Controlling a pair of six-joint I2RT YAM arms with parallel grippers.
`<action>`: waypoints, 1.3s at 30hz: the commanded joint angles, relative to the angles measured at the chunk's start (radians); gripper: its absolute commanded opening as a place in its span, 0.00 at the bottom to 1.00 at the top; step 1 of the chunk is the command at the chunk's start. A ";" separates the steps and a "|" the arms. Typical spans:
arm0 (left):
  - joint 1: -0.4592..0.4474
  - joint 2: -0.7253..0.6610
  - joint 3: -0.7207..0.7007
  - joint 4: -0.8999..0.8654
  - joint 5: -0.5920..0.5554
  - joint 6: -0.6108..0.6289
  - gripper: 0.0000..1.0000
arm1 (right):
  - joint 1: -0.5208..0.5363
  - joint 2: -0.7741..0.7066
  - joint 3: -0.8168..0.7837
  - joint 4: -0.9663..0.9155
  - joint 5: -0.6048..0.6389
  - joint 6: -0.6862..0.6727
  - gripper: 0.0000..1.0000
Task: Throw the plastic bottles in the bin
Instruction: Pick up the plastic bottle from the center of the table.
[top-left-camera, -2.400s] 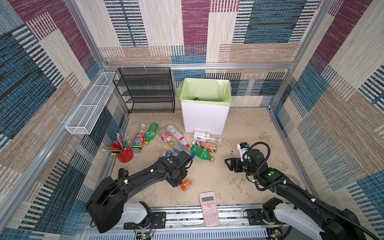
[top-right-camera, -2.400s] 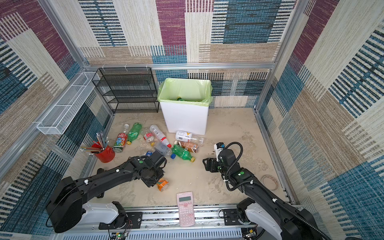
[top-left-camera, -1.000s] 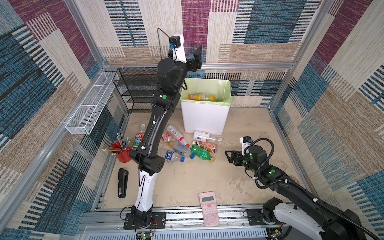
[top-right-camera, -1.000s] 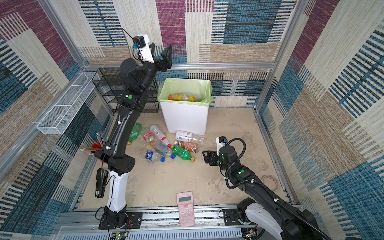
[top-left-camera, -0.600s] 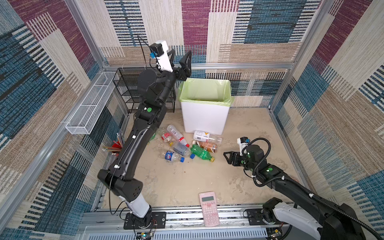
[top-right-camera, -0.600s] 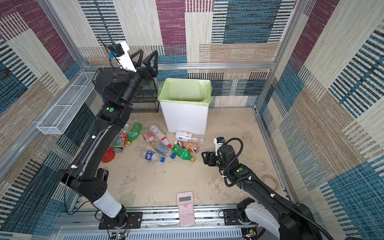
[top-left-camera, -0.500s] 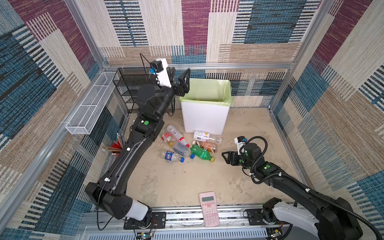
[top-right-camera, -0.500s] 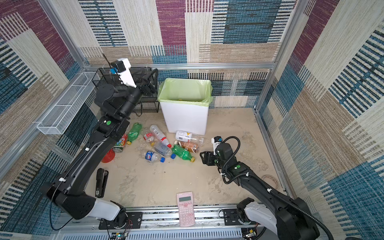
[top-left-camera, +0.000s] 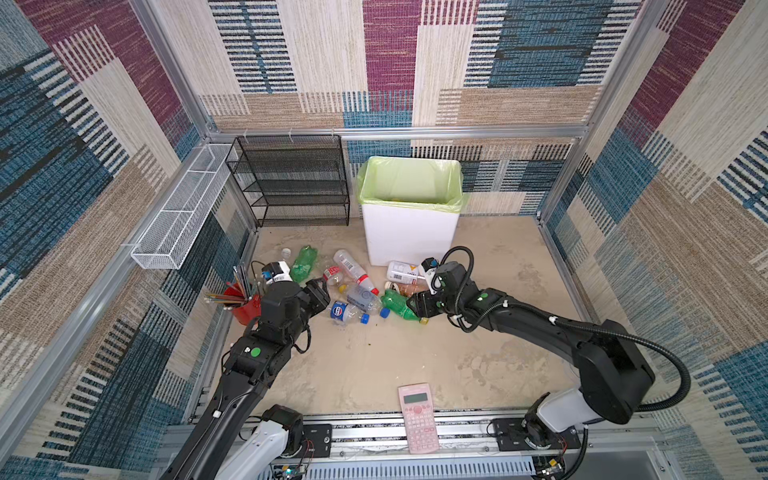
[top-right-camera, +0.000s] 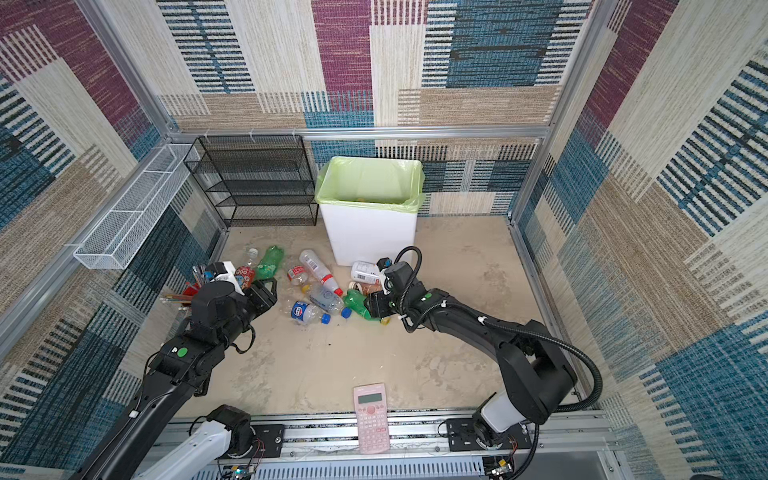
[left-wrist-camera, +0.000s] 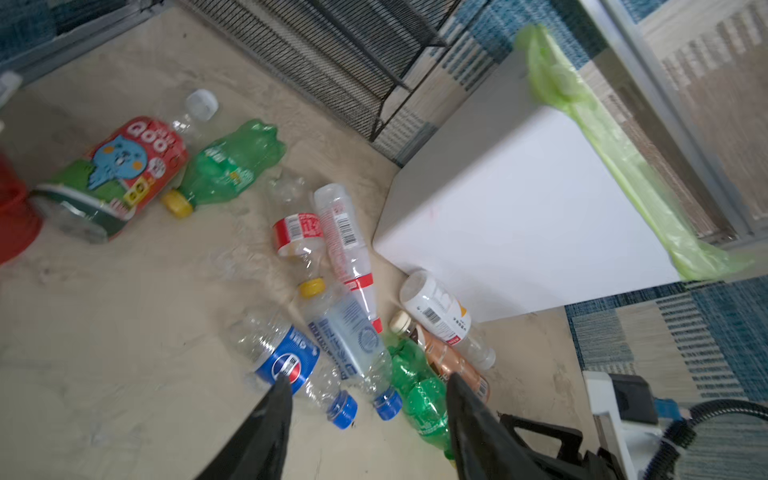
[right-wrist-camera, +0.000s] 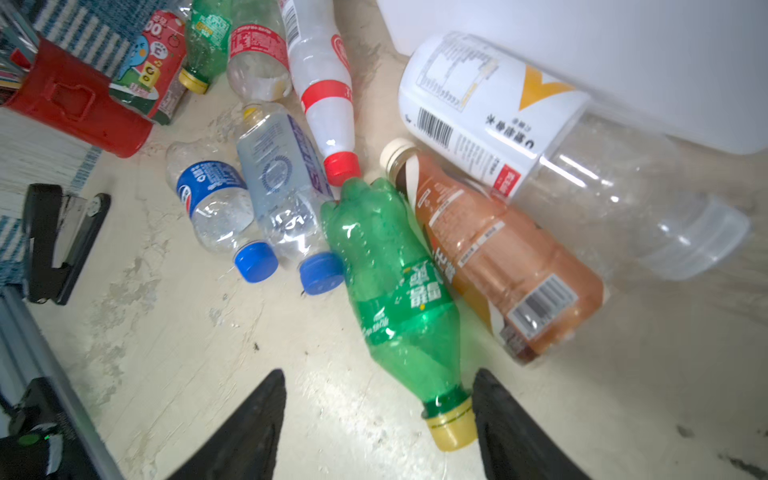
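Two robot arms bend low over a scatter of plastic bottles (top-left-camera: 362, 297) on a sandy floor, as seen in both top views. The bottles lie in a loose heap on the floor at the 7 o'clock corner of the bin (top-left-camera: 409, 239). This white bin has a light green liner and stands at 12 o'clock by the back wall. The left gripper (top-left-camera: 319, 293) hangs at the heap's 9 o'clock edge, near a blue-labelled Pepsi bottle (left-wrist-camera: 286, 365). Its wrist view shows its jaws apart and holding nothing. The right gripper (right-wrist-camera: 379, 374) reaches in from 3 o'clock with its jaws spread above a yellow-capped green bottle (right-wrist-camera: 399, 282), not clamped on it. An orange-brown tea bottle (right-wrist-camera: 498, 257) lies against that green bottle, and a white-labelled bottle (right-wrist-camera: 478, 108) rests just beside the bin wall. A red pencil cup (top-left-camera: 246, 309) stands at 9 o'clock and a pink calculator (top-left-camera: 417, 415) lies at 6 o'clock.
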 joint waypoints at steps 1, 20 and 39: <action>0.011 -0.026 -0.030 -0.118 -0.005 -0.167 0.58 | 0.003 0.070 0.078 -0.061 0.047 -0.076 0.72; 0.047 -0.037 -0.054 -0.196 0.079 -0.258 0.54 | 0.068 0.387 0.363 -0.263 0.086 -0.177 0.70; 0.065 -0.021 -0.059 -0.165 0.093 -0.264 0.53 | 0.069 0.405 0.402 -0.321 0.105 -0.178 0.57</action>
